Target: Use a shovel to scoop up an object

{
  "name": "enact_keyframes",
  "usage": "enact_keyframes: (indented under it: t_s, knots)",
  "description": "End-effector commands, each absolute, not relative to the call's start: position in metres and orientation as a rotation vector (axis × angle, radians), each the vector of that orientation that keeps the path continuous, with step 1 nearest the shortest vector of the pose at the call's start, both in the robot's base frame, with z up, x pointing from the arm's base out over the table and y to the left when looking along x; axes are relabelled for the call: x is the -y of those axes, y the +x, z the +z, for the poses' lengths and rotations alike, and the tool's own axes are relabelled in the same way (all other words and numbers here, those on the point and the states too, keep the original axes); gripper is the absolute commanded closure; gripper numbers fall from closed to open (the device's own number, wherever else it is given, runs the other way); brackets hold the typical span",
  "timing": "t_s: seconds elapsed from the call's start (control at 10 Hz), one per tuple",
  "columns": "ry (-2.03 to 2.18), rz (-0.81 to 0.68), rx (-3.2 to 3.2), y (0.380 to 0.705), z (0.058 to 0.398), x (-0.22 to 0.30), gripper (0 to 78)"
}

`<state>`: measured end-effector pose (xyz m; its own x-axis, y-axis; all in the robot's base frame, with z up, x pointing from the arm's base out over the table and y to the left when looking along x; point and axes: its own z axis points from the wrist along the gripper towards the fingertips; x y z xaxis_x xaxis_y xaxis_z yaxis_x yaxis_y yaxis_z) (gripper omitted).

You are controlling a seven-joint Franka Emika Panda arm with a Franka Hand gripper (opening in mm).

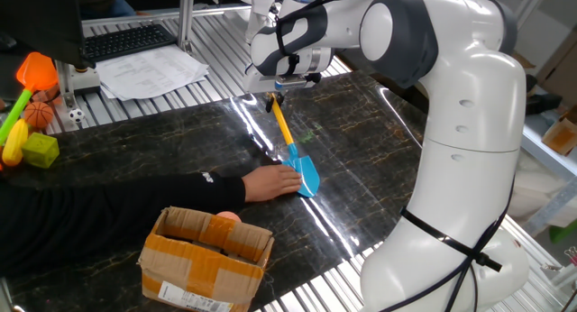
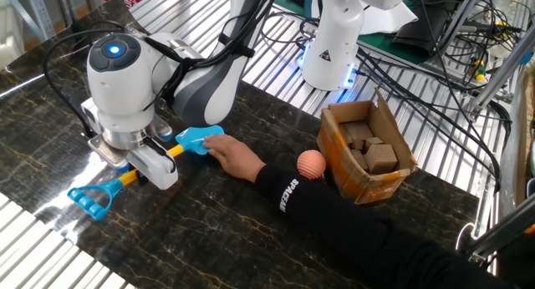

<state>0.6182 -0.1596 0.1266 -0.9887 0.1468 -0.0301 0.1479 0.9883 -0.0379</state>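
The shovel point(image 1: 306, 176) lies on the dark table, blue blade toward a person's hand point(image 1: 271, 182) that rests on the blade. In the other fixed view the blade point(image 2: 195, 138) points right and the blue looped handle point(image 2: 89, 199) points left. My gripper point(image 1: 278, 96) stands over the yellow shaft near the handle end, and its fingers point(image 2: 161, 167) are closed on the shaft. The salmon-orange ball point(image 2: 311, 164) sits on the table beside the cardboard box point(image 2: 368, 149), against the person's sleeve. In one fixed view the ball point(image 1: 228, 217) only peeks out behind the box.
The person's arm point(image 1: 108, 208) lies across the table. Toys stand at the far left: an orange spade head point(image 1: 36, 70), a mini basketball point(image 1: 38, 114), a green block point(image 1: 41, 150). A second robot base point(image 2: 333, 51) and cables point(image 2: 435, 63) are behind the table.
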Motion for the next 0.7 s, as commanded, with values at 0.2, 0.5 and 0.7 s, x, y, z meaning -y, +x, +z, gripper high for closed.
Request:
enact_keyframes:
  t_s: [0.2,0.5,0.7]
  knots:
    - [0.216,-0.054,-3.085,0.6224,0.1279,0.1620,76.3]
    - [0.216,-0.054,-3.085,0.6224,0.1279,0.1620,76.3]
    - [0.459,-0.069,-3.075,0.6216,0.1372,0.1622,76.3]
